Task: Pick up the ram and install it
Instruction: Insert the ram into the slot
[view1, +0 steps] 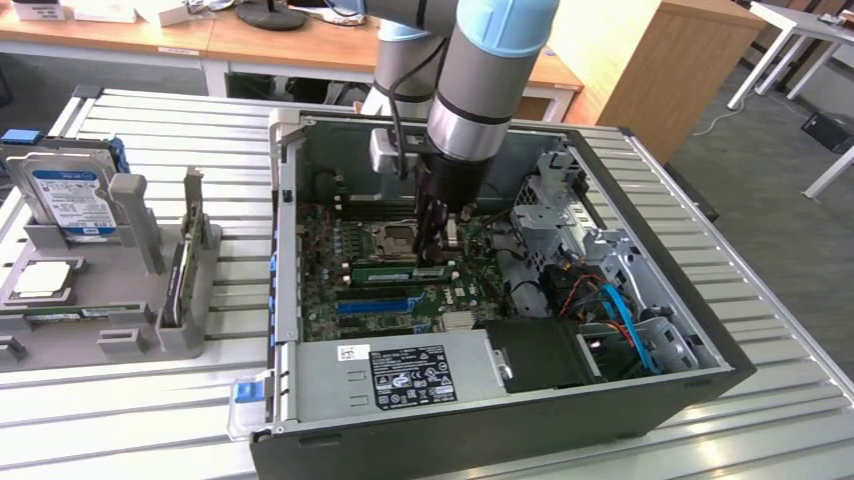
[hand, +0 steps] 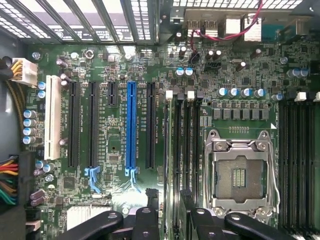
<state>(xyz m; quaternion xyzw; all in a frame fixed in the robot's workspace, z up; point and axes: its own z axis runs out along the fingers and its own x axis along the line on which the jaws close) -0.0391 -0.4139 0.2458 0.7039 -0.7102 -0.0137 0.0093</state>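
The ram (view1: 396, 270), a thin green stick, stands on edge in a memory slot of the motherboard inside the open computer case (view1: 534, 425), just in front of the CPU socket (view1: 398, 238). My gripper (view1: 434, 255) hangs straight down over it, close above the board. In the wrist view the ram (hand: 172, 150) appears edge-on among the black memory slots. My gripper (hand: 170, 200) is open, with its dark fingertips (hand: 151, 197) on either side of that slot line and apart from the stick.
A grey fixture (view1: 120, 340) at the exterior view's left carries a hard drive (view1: 67, 195) and an upright card (view1: 194, 235). Inside the case are a power supply (view1: 400, 375), a drive cage (view1: 547, 205) and blue cables (view1: 621, 310). A long blue slot (hand: 131, 125) runs beside the memory slots.
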